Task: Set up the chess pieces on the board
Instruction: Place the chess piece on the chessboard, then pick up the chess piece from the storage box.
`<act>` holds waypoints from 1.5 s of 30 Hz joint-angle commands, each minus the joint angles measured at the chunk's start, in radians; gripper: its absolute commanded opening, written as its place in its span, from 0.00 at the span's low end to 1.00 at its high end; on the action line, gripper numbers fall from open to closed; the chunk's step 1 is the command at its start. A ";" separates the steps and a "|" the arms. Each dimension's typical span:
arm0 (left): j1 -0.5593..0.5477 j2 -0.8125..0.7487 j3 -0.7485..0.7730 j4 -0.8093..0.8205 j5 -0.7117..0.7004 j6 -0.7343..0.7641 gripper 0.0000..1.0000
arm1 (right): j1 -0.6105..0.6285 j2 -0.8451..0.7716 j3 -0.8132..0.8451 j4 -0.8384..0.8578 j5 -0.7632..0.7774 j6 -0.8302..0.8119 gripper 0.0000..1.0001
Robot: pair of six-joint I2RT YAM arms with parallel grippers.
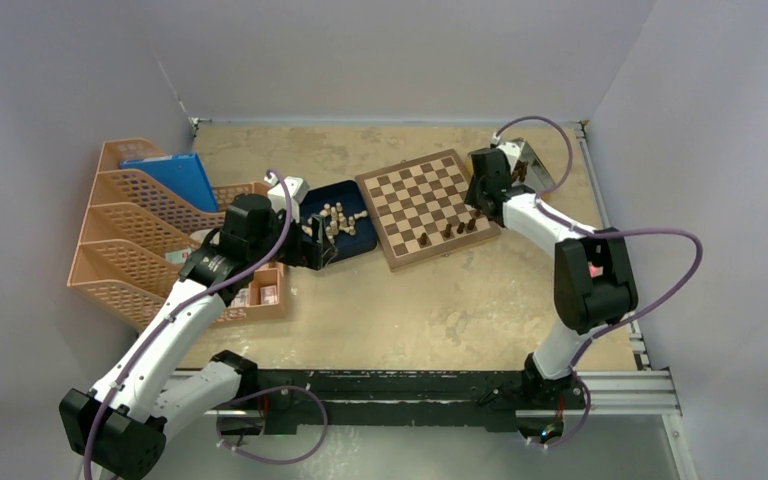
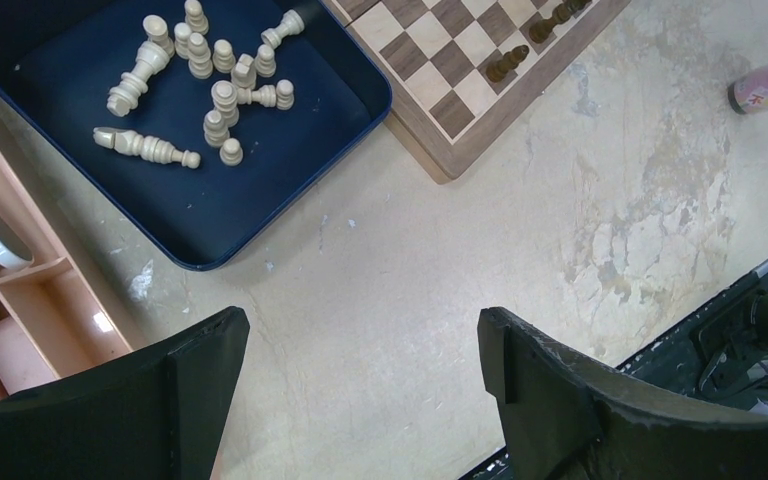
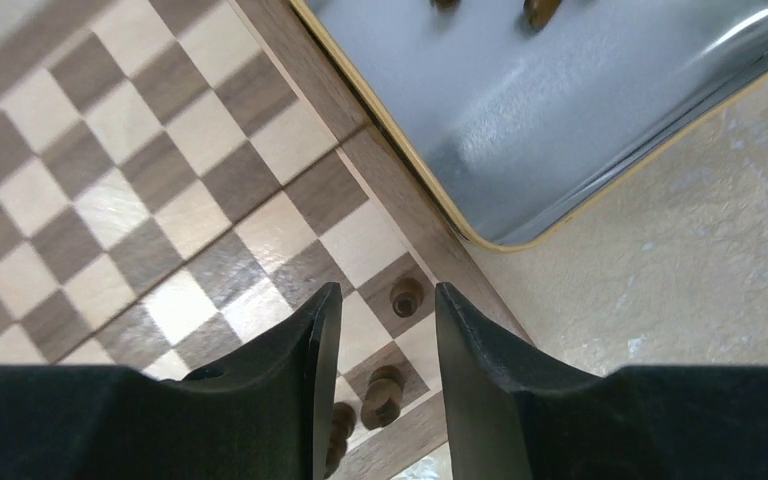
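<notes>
The board (image 1: pixel 415 200) lies at the back centre, and its checks fill the right wrist view (image 3: pixel 110 200). Several dark chess pieces (image 1: pixel 447 231) stand along its near right edge. My right gripper (image 3: pixel 385 305) hangs just above that corner, open by a narrow gap. One dark piece (image 3: pixel 406 296) stands upright between the tips, touching neither finger. Two more dark pieces (image 3: pixel 383 395) stand under the fingers. My left gripper (image 2: pixel 360 340) is wide open over bare table, empty, near the blue tray (image 2: pixel 210 210) of pale cream pieces (image 2: pixel 215 95).
A silver tin (image 3: pixel 560 110) holding dark pieces (image 3: pixel 540 10) sits against the board's right edge. Peach file racks (image 1: pixel 130 230) and a small organiser (image 2: pixel 20 300) stand at the left. A red-labelled tube (image 2: pixel 765 85) lies on the table.
</notes>
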 commanded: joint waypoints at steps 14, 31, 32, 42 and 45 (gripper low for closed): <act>-0.012 -0.032 0.013 0.037 0.017 0.001 0.85 | -0.077 -0.034 0.174 0.068 0.083 -0.070 0.40; -0.015 -0.017 0.013 0.038 0.022 0.003 0.85 | -0.213 0.129 0.285 0.139 0.012 -0.177 0.36; -0.015 -0.015 0.013 0.035 0.016 0.003 0.85 | -0.213 0.147 0.297 0.140 0.011 -0.182 0.36; -0.015 -0.012 0.013 0.036 -0.021 0.006 0.85 | -0.223 0.317 0.438 0.175 -0.132 -0.259 0.34; -0.015 -0.003 0.018 0.026 -0.024 0.005 0.85 | -0.223 0.342 0.447 0.193 -0.150 -0.275 0.34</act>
